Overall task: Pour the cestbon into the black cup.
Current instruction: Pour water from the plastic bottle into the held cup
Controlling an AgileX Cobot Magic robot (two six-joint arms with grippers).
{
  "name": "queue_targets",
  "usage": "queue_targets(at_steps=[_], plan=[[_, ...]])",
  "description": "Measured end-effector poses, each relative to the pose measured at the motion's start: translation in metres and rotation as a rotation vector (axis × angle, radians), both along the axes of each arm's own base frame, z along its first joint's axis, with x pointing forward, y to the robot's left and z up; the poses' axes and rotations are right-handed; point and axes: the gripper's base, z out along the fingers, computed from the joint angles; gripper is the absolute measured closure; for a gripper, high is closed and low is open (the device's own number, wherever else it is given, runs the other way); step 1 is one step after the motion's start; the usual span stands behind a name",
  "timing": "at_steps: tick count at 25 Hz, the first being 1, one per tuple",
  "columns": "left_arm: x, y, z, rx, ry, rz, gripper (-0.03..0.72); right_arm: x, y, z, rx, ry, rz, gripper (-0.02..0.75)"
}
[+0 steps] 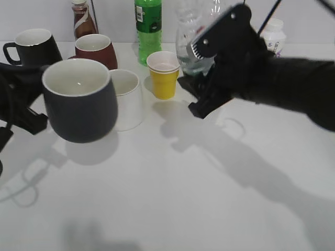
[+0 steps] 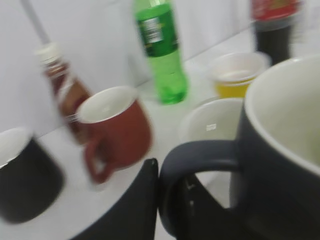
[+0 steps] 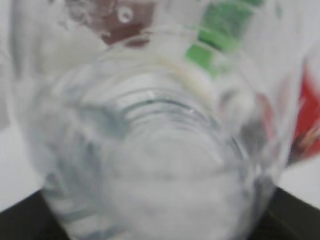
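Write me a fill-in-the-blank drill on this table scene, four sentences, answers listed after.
1. The left hand grips the black cup by its ____.
2. The paper cup near the green soda bottle is ____ in colour.
3. The brown-red mug stands ____ the black cup in the exterior view.
4. The right hand is at a clear ____.

Answers: handle; yellow; behind; bottle

Black cup point(image 1: 80, 107) charcoal outside, white inside. Brown-red mug point(image 1: 95, 50). Yellow paper cup point(image 1: 164, 75). Green soda bottle point(image 1: 148, 29). White mug point(image 1: 127, 99). Cestbon point(image 3: 150, 145) clear. Table point(image 1: 172, 198) white.
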Motion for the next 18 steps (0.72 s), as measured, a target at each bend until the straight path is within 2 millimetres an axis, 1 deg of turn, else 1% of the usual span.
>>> queue_targets(at_steps=[4, 7, 10, 13, 18], plan=[[-0.010, -0.019, 0.000, 0.000, 0.014, -0.086, 0.637, -0.004, 0.010, 0.032, -0.165, -0.168, 0.139, 0.269], [-0.015, -0.028, -0.001, -0.001, 0.022, -0.128, 0.637, -0.004, 0.022, 0.046, -0.301, -0.309, 0.234, 0.269], [-0.017, -0.032, -0.001, -0.004, 0.031, -0.138, 0.638, -0.007, 0.030, 0.052, -0.430, -0.430, 0.313, 0.269], [-0.017, -0.032, -0.001, -0.002, 0.036, -0.139, 0.638, -0.006, 0.033, 0.051, -0.535, -0.531, 0.360, 0.269], [-0.020, -0.040, 0.000, 0.008, 0.051, -0.171, 0.638, -0.002, 0.036, 0.048, -0.628, -0.642, 0.384, 0.269]])
